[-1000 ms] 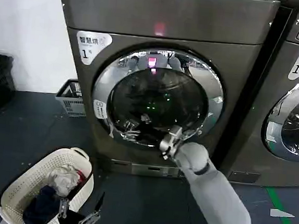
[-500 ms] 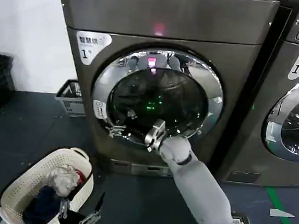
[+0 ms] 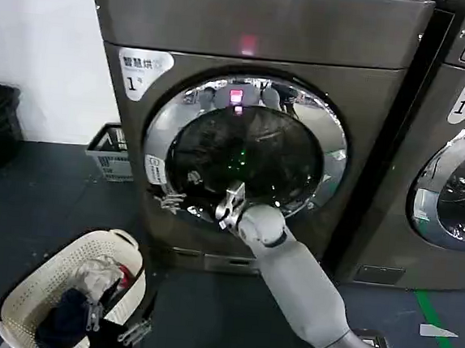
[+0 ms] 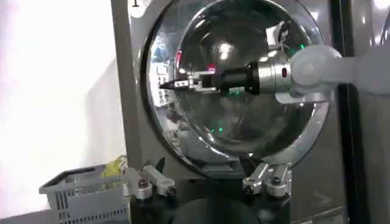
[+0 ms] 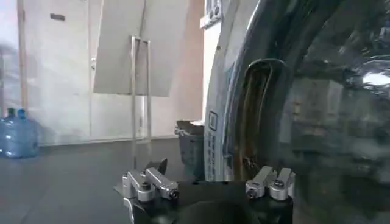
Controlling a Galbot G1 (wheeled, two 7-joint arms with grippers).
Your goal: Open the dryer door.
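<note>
The bronze-grey dryer [image 3: 253, 127] is filling the middle of the head view, with a neighbouring machine [image 3: 462, 161] standing at 3 o'clock of it. The dryer door [image 3: 252, 86] is sitting on the dryer's front, its chrome rim ringing dark glass; whether it is latched or cracked open cannot be told. A white laundry basket [image 3: 21, 306] of clothes is lying on the dark floor at 7 o'clock of the door, and a small grey crate [image 3: 108, 153] is resting at 9 o'clock beside the dryer. The right arm is reaching up from 5 o'clock, and the right end effector [image 3: 228, 206] is pressing close to the glass near the door's 7 o'clock rim, fingers wide open and holding nothing visible. The left end effector [image 4: 207, 179] is hanging wide open, facing the door from the dryer's front.
</note>
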